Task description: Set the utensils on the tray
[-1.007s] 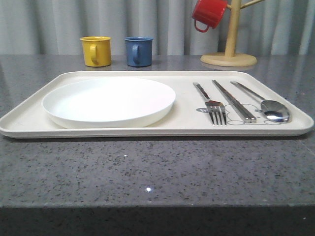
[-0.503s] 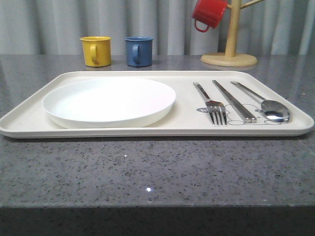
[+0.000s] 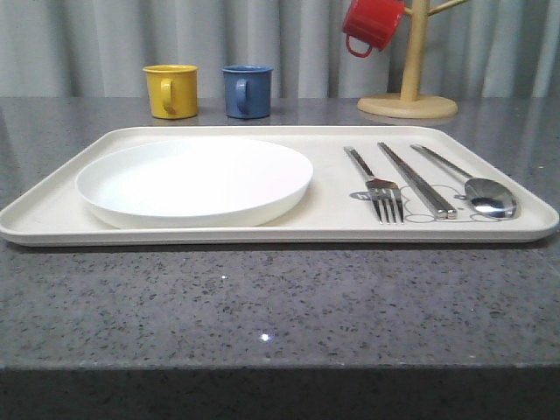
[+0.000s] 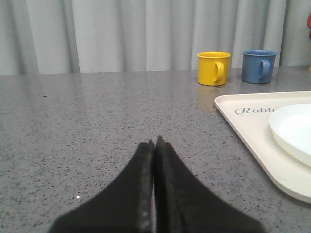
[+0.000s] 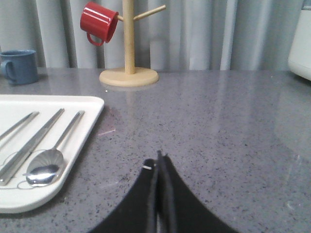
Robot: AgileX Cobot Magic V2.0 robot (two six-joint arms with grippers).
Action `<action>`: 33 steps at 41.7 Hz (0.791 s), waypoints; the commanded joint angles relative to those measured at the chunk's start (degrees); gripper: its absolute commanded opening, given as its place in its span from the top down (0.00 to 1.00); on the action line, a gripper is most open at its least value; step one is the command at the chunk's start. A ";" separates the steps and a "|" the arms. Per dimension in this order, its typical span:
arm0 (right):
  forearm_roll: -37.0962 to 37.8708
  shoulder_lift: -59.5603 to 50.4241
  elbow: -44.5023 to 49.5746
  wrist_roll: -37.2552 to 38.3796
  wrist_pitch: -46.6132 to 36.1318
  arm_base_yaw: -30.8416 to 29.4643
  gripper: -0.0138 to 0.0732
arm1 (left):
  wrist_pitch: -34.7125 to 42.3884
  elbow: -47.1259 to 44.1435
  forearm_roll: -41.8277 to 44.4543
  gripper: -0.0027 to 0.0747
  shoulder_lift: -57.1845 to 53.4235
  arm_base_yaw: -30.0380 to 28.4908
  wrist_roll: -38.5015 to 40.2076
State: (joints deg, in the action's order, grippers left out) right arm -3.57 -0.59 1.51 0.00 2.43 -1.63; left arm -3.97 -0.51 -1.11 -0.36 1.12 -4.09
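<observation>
On the right half of the cream tray (image 3: 332,229) lie the silver utensils side by side: a fork (image 3: 374,182), flat chopsticks (image 3: 416,178) and a spoon (image 3: 472,185). The right wrist view also has the spoon (image 5: 48,162) and chopsticks (image 5: 30,145) on the tray (image 5: 82,127). My left gripper (image 4: 155,143) is shut with nothing in it, low over bare counter to the left of the tray (image 4: 252,131). Off the tray's right edge, my right gripper (image 5: 160,156) is also shut and empty.
A round white plate (image 3: 194,179) fills the tray's left half. Behind the tray stand a yellow mug (image 3: 171,90) and a blue mug (image 3: 246,90). At the back right a wooden mug tree (image 3: 409,87) holds a red mug (image 3: 370,24). Speckled grey counter lies around.
</observation>
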 commanded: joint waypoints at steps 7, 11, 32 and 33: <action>3.57 -0.94 -0.04 5.12 -5.52 -0.26 0.92 | 5.17 0.12 -0.60 0.99 -1.40 -0.20 -0.12; 3.57 -0.94 -0.04 4.38 -5.53 -0.14 0.92 | 5.17 0.12 -0.60 0.99 -1.40 -0.20 -0.12; 0.75 -0.99 -0.04 0.00 -5.89 3.01 0.92 | 5.17 0.12 -0.60 0.99 -1.40 -0.20 -0.12; 0.75 -0.99 -0.04 0.00 -5.89 3.01 0.92 | 5.17 0.12 -0.60 0.99 -1.40 -0.20 -0.12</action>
State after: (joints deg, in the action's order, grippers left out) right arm -2.71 -0.59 1.51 0.59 1.60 1.32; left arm -3.97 -0.51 -1.11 -0.36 1.12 -4.09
